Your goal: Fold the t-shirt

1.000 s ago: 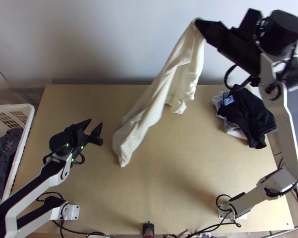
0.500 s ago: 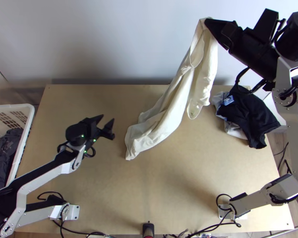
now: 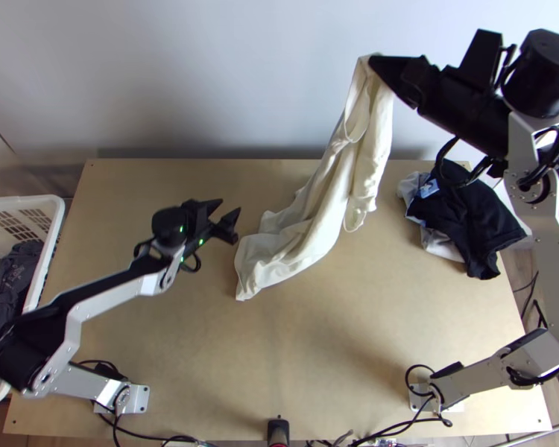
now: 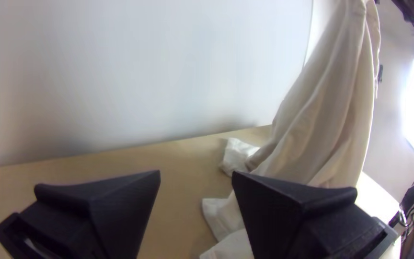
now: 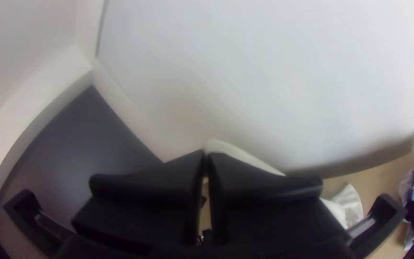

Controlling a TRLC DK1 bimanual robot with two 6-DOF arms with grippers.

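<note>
Note cream t-shirt (image 3: 320,216) hanging bunched, clamped by its top in right gripper (image 3: 370,62), well away from white basket (image 3: 50,242). Long axis slanting down toward basket. Find left gripper (image 3: 230,205) between basket and shirt, fingers spread, empty, nearer the lower end. For a second grip, probably move away from basket, into basket-side folds.

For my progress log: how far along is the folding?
Lifting looks done: the right gripper holds the cream t-shirt by its upper end, its lower end bunched on the table. Spreading and folding apparently remain; the left gripper is open beside the t-shirt.
</note>
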